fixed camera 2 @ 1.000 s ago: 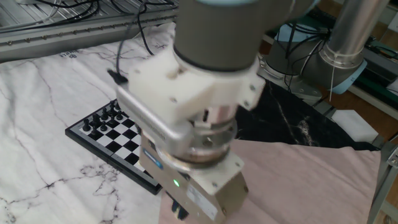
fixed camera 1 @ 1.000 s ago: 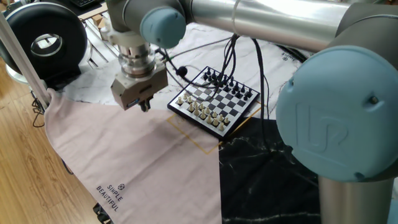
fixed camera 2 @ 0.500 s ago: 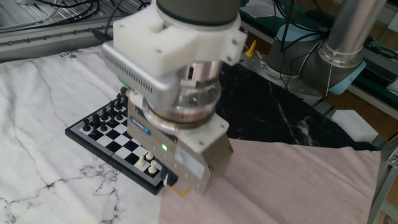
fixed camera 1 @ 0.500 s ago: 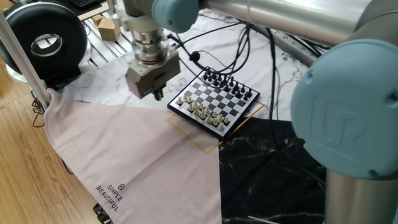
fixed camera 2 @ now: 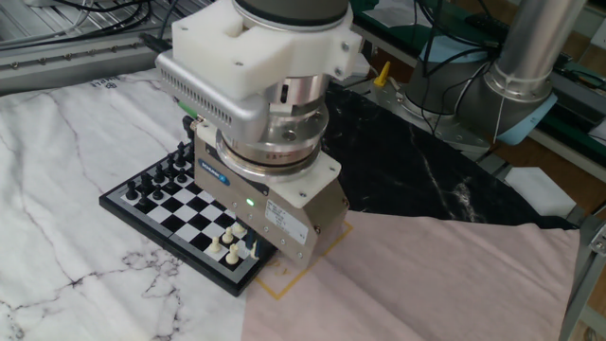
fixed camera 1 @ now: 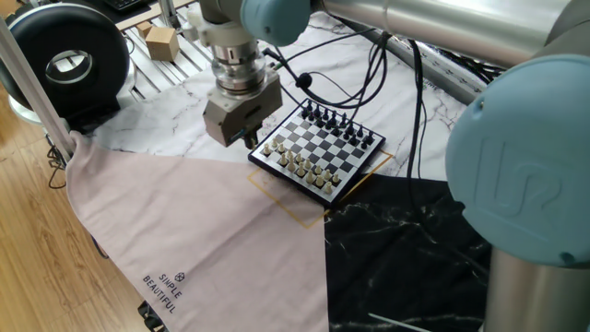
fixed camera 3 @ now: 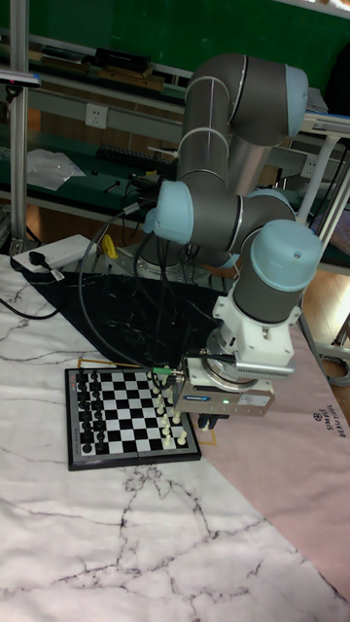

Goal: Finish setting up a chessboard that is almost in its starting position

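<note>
The chessboard [fixed camera 1: 323, 146] lies on the white marble sheet. Black pieces [fixed camera 1: 336, 124] line its far side and cream pieces [fixed camera 1: 300, 164] its near side. My gripper [fixed camera 1: 243, 140] hangs just off the board's left corner, beside the cream rows, with its dark fingers close together. No frame shows whether a piece sits between them. In the other fixed view the gripper [fixed camera 2: 253, 249] is low over the cream end of the board [fixed camera 2: 180, 210]. The tall fixed view shows the gripper [fixed camera 3: 209, 421] at the right edge of the board [fixed camera 3: 122, 413].
A yellow square outline [fixed camera 1: 288, 214] is marked under the board's near corner. A pink cloth [fixed camera 1: 184, 231] covers the front left and a black marbled sheet [fixed camera 1: 396, 249] the right. Black cables [fixed camera 1: 369, 74] run behind the board. A round black device [fixed camera 1: 64, 60] stands far left.
The gripper has moved from above the pink cloth toward the board, and now hangs at its cream-piece end. The board and pieces look unchanged.
</note>
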Controlling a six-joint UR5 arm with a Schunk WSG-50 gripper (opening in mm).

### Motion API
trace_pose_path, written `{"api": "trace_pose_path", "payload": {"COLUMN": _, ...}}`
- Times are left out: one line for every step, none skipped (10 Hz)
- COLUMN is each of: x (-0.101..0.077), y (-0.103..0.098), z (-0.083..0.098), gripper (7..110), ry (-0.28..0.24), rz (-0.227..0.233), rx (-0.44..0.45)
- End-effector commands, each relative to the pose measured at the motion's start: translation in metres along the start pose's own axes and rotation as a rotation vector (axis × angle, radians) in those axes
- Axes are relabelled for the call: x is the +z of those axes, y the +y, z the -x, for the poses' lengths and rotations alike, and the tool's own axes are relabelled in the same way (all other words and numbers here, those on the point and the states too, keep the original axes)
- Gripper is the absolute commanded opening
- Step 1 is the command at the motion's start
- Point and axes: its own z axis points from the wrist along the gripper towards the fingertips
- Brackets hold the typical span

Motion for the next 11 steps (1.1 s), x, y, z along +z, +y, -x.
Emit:
{"api": "trace_pose_path", "payload": {"x": -0.001, "y": 0.004, "z": 0.003, "gripper": 7, "ry": -0.020, "rz": 0.033, "rx": 0.010}}
{"api": "trace_pose_path", "payload": {"x": -0.001, "y": 0.005, "z": 0.006, "gripper": 7, "ry": -0.031, "rz": 0.040, "rx": 0.026}}
{"api": "trace_pose_path", "payload": {"x": -0.001, "y": 0.005, "z": 0.009, "gripper": 7, "ry": -0.042, "rz": 0.037, "rx": 0.035}}
{"api": "trace_pose_path", "payload": {"x": -0.002, "y": 0.007, "z": 0.013, "gripper": 7, "ry": -0.060, "rz": 0.048, "rx": 0.034}}
{"api": "trace_pose_path", "payload": {"x": -0.002, "y": 0.014, "z": 0.017, "gripper": 7, "ry": -0.075, "rz": 0.074, "rx": 0.031}}
{"api": "trace_pose_path", "payload": {"x": -0.003, "y": 0.015, "z": 0.022, "gripper": 7, "ry": -0.095, "rz": 0.078, "rx": 0.022}}
{"api": "trace_pose_path", "payload": {"x": -0.003, "y": 0.011, "z": 0.023, "gripper": 7, "ry": -0.100, "rz": 0.065, "rx": 0.012}}
{"api": "trace_pose_path", "payload": {"x": -0.002, "y": 0.011, "z": 0.017, "gripper": 7, "ry": -0.077, "rz": 0.063, "rx": 0.021}}
{"api": "trace_pose_path", "payload": {"x": -0.002, "y": 0.008, "z": 0.015, "gripper": 7, "ry": -0.067, "rz": 0.053, "rx": 0.022}}
{"api": "trace_pose_path", "payload": {"x": -0.002, "y": 0.009, "z": 0.012, "gripper": 7, "ry": -0.055, "rz": 0.056, "rx": 0.018}}
{"api": "trace_pose_path", "payload": {"x": 0.002, "y": 0.012, "z": 0.004, "gripper": 7, "ry": -0.049, "rz": 0.090, "rx": 0.009}}
